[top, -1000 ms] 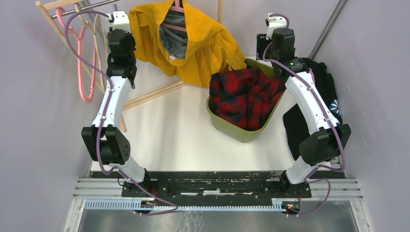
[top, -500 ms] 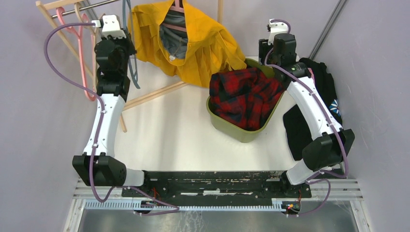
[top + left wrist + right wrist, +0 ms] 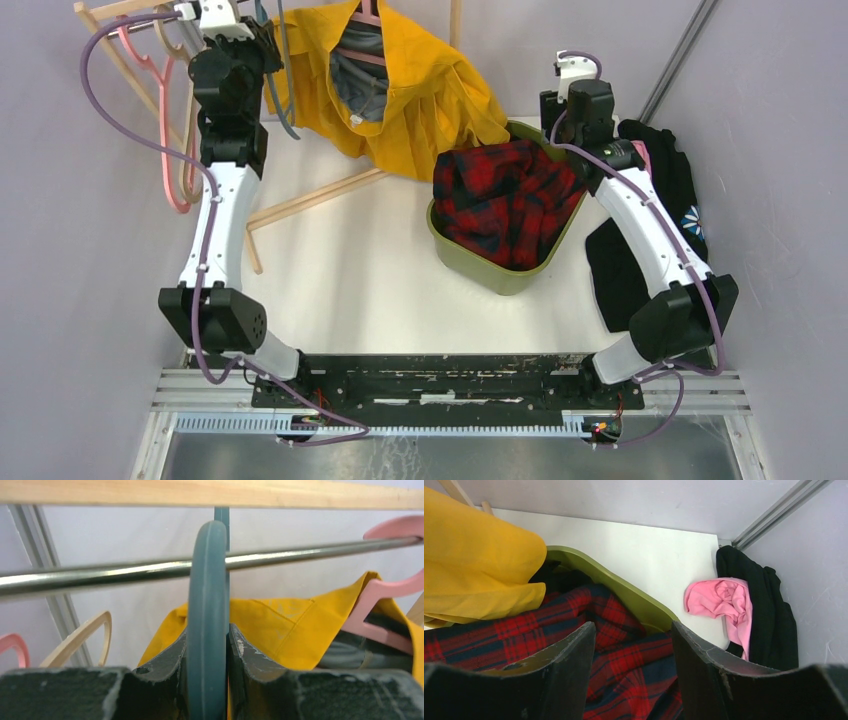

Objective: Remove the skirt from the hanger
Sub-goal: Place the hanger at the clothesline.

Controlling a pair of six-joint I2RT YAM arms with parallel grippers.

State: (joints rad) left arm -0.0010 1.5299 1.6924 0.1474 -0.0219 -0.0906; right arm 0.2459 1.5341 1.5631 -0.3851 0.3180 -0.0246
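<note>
We see left end effector (image 3: 207, 632) clamped on teal hanger (image 3: 207, 565), lower part hidden; right end effector (image 3: 633, 627) apart above plaid cloth (image 3: 629, 677).

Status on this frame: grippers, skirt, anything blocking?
Left gripper shut on teal hanger at rail. Right gripper open over plaid garment in green bin. Yellow garment on pink hanger; nothing blocking.

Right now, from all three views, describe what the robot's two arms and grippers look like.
Both match: the left arm and right arm have white tapered links joined by bulky black joint housings, with a purple cable tied along each. The left gripper and right gripper have dark grey, scuffed, wedge-shaped fingers.
</note>
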